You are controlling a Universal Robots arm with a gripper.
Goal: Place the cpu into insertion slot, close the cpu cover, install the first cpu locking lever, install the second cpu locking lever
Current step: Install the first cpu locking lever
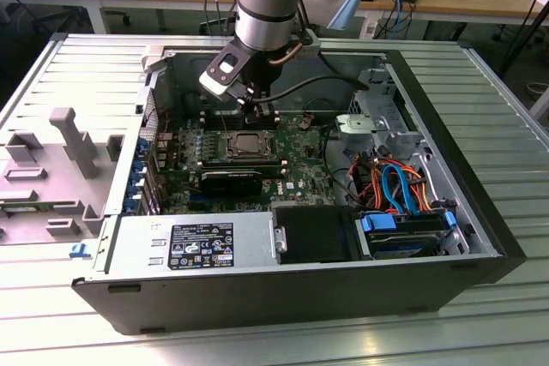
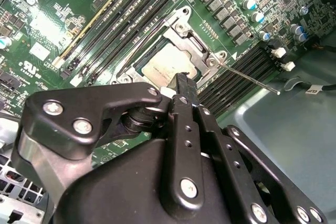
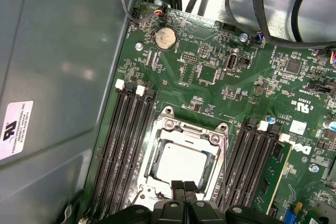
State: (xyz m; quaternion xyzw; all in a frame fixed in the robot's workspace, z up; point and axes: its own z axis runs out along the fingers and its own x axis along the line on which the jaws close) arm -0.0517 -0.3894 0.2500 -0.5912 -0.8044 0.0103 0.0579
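Above green board point(image 3: 210, 77), clenched fingers point(image 3: 178, 190) hover at the cpu point(image 3: 181, 162) (second wrist view: lever point(image 2: 247, 75)).

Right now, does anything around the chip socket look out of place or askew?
A thin metal lever sticks out from the socket frame across the memory slots, not tucked along it. The chip sits square.
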